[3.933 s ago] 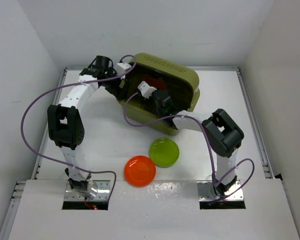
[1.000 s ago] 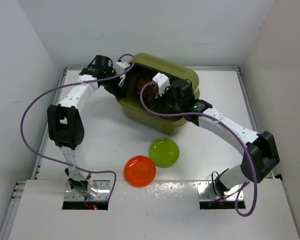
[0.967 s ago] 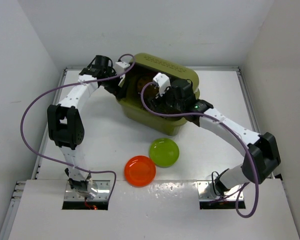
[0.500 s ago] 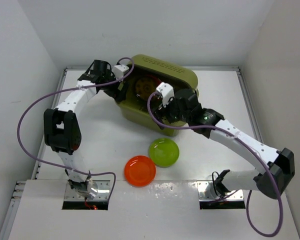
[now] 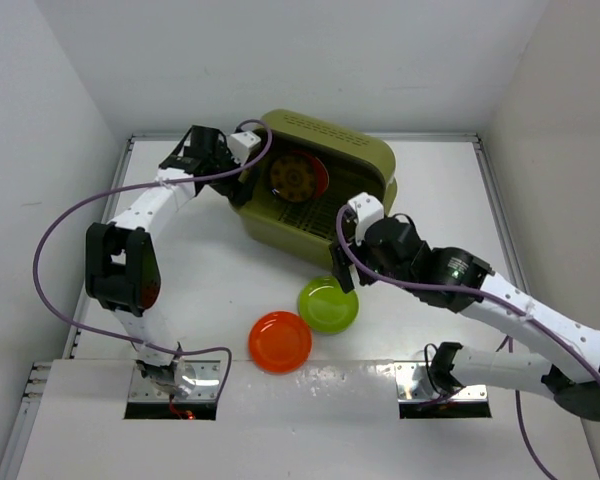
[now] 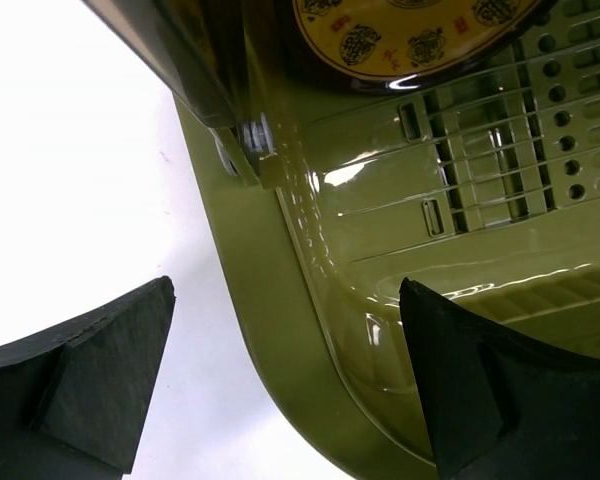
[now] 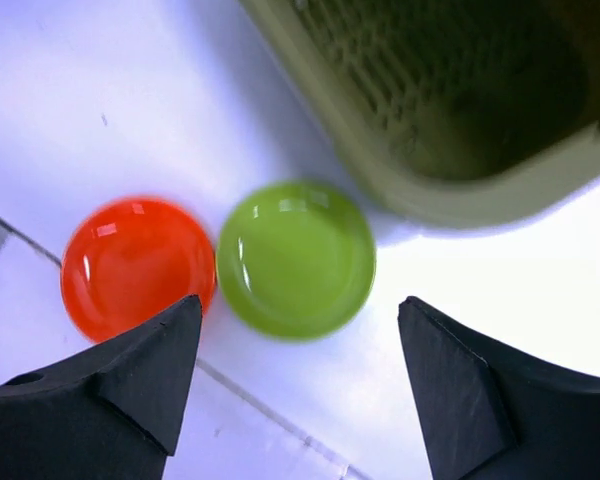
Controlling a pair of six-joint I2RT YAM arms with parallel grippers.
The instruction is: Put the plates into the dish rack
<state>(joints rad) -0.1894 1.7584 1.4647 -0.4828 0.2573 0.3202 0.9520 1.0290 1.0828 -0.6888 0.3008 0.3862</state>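
Looking down from the top view, the dish rack (image 5: 365,165) sits at the far middle of the table (image 5: 210,270). A brown patterned plate (image 5: 293,178) stands on edge inside it, with an orange-red plate (image 5: 322,180) showing just behind. The lime green plate (image 5: 328,304) and a second orange-red plate (image 5: 280,341) lie flat on the table, near the rack's near wall, so I judge the job about half done. The left gripper (image 5: 234,180) hangs at the rack's left rim. The right gripper (image 5: 346,268) hovers over the green plate.

In the left wrist view, the left gripper (image 6: 290,400) is spread wide and empty. One finger is outside the rack wall (image 6: 270,330), the other inside, and the brown plate (image 6: 410,40) lies beyond.

In the right wrist view, the right gripper (image 7: 300,390) gapes with nothing between its fingers. The green plate (image 7: 295,258) is below it, touching or just beside the orange-red one (image 7: 135,265). That neighbour and the rack corner (image 7: 430,190) crowd the pick.
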